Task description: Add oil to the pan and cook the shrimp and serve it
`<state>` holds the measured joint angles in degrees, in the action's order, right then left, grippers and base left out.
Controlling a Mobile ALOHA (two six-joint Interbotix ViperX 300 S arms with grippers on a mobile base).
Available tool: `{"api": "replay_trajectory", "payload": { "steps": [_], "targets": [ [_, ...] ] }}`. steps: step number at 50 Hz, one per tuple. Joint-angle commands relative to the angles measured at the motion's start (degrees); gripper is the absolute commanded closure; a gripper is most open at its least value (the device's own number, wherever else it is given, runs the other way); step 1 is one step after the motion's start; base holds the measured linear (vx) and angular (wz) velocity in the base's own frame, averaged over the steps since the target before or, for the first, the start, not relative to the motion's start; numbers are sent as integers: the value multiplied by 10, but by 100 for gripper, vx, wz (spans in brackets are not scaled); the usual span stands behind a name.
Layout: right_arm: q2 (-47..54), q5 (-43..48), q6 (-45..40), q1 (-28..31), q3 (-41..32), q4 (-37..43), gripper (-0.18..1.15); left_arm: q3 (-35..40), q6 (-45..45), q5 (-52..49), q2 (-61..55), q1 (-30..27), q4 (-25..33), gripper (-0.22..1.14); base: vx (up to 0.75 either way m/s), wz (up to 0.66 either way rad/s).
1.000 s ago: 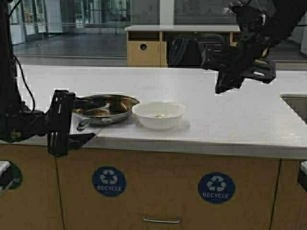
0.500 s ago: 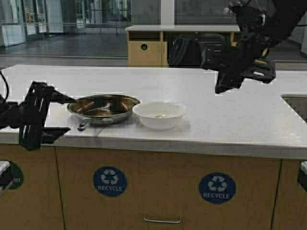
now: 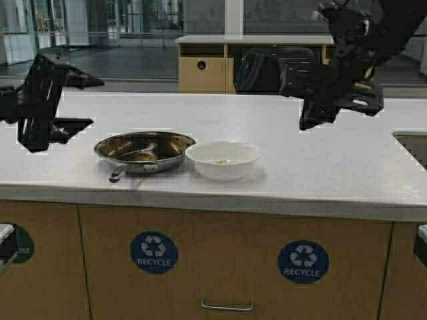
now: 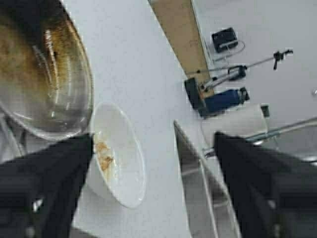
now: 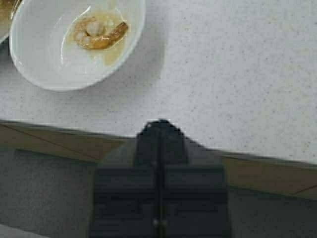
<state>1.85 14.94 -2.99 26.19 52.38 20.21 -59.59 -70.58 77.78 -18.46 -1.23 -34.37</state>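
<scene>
The steel pan (image 3: 143, 149) sits on the white counter with its short handle (image 3: 117, 175) toward the front edge. Touching its right side is a white bowl (image 3: 222, 159) that holds the shrimp (image 5: 99, 32), browned and lying in a little yellowish liquid. My left gripper (image 3: 95, 102) hangs open in the air, left of the pan and above it. In the left wrist view the pan (image 4: 39, 74) and the bowl (image 4: 119, 158) show between its spread fingers (image 4: 44, 188). My right gripper (image 3: 308, 120) is shut and empty, high above the counter right of the bowl. The oil is out of view.
A sink (image 3: 410, 143) is sunk into the counter at the far right. The counter's front edge (image 3: 220, 203) runs above cabinet doors with recycle stickers. A wooden cabinet (image 3: 203, 70) and a dark chair stand behind the counter.
My left arm has swung away from the pan handle at the counter's front edge, going left and then up above counter height. The right arm, pan and bowl have not moved.
</scene>
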Motion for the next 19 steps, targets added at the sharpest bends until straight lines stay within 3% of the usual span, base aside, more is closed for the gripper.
{"api": "replay_trajectory", "payload": {
  "steps": [1, 19],
  "targets": [
    [-6, 6, 2, 1, -14, -1, 90, 4, 10, -73, 83, -1, -25, -11, 0, 0],
    [-8, 6, 4, 1, -15, -3, 90, 20, 50, -340, 260, -1, -128, -11, 0, 0]
  ]
}}
